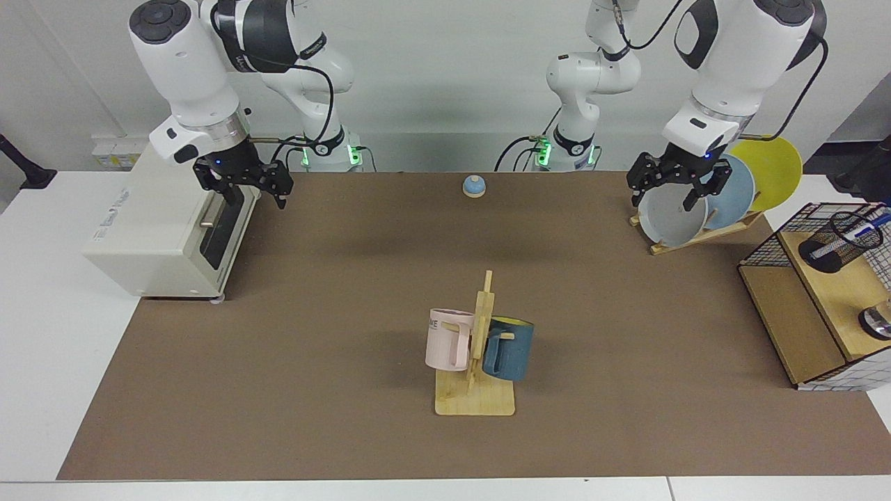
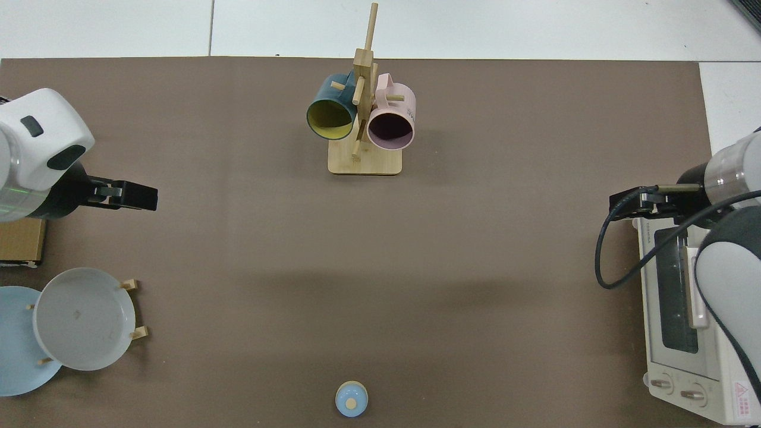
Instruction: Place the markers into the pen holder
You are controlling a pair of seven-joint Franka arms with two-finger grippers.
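Note:
The pen holder (image 1: 837, 241), a small black mesh cup, sits tilted on the wooden shelf at the far right of the facing view. The marker (image 1: 866, 230) is inside it, white body down in the cup and blue cap poking past the rim. My left gripper (image 1: 665, 203) hangs open and empty in front of the plates, well to the left of the holder; in the top view the left gripper (image 2: 142, 198) is at the left edge. My right gripper (image 1: 256, 197) waits open and empty by the toaster oven, and the right gripper (image 2: 623, 207) also shows from above. The top view does not reach the holder or the marker.
A wire-grid and wood shelf box (image 1: 800, 306) holds the cup. Grey, blue and yellow plates stand in a rack (image 1: 696, 235) behind the left gripper. A mug tree (image 1: 476, 398) with a pink and a blue mug stands mid-table. A toaster oven (image 1: 146, 236) and a small blue knob (image 1: 473, 186) sit further off.

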